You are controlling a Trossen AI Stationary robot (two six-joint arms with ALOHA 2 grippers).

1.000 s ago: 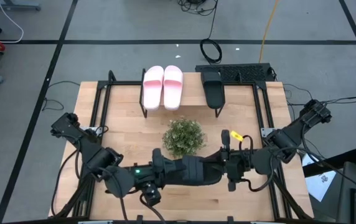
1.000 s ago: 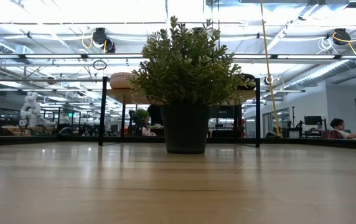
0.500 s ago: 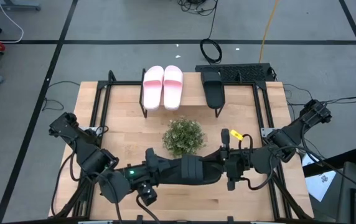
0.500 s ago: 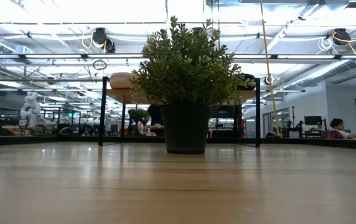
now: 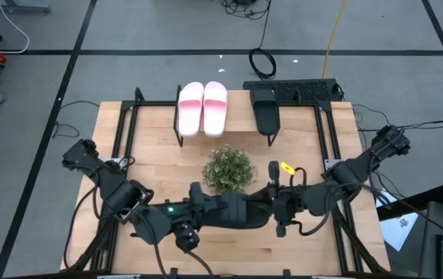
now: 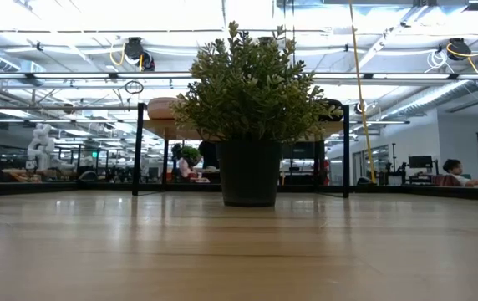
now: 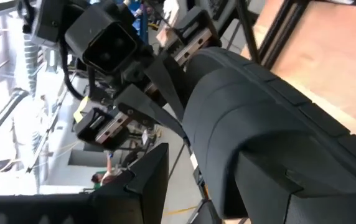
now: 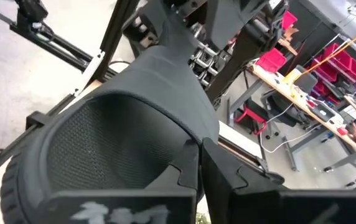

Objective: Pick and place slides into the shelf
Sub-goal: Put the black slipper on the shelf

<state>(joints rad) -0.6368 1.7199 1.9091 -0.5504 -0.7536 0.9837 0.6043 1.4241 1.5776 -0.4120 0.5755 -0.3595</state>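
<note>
Your last black slide (image 5: 237, 211) hangs between both grippers near the bench's front edge. Right gripper (image 5: 274, 203), clamped on it, has crept toward the plant (image 5: 228, 170); left gripper (image 5: 198, 209) grips its other end, part open. Three slides already fill the shelf (image 5: 241, 105).

The table (image 5: 159, 155) is pale, honey-coloured wood with fine lengthwise grain, framed in black metal. On the shelf (image 5: 237, 124), whose board is the same light wood on thin black legs, the pink slides (image 5: 203, 108) are a soft pastel pink with slightly paler straps, and a black slide (image 5: 265, 112) beside them is matte black. Another black slide (image 5: 237, 211) between the two arms is matte black too, with a mesh-like weave inside, seen in the right wrist view. The plant (image 5: 228, 170) is bushy mid-green in a black pot. Both arms are dark, the right one carrying a small yellow tag (image 5: 289, 168). The floor (image 5: 128, 70) is grey with black lines.
</note>
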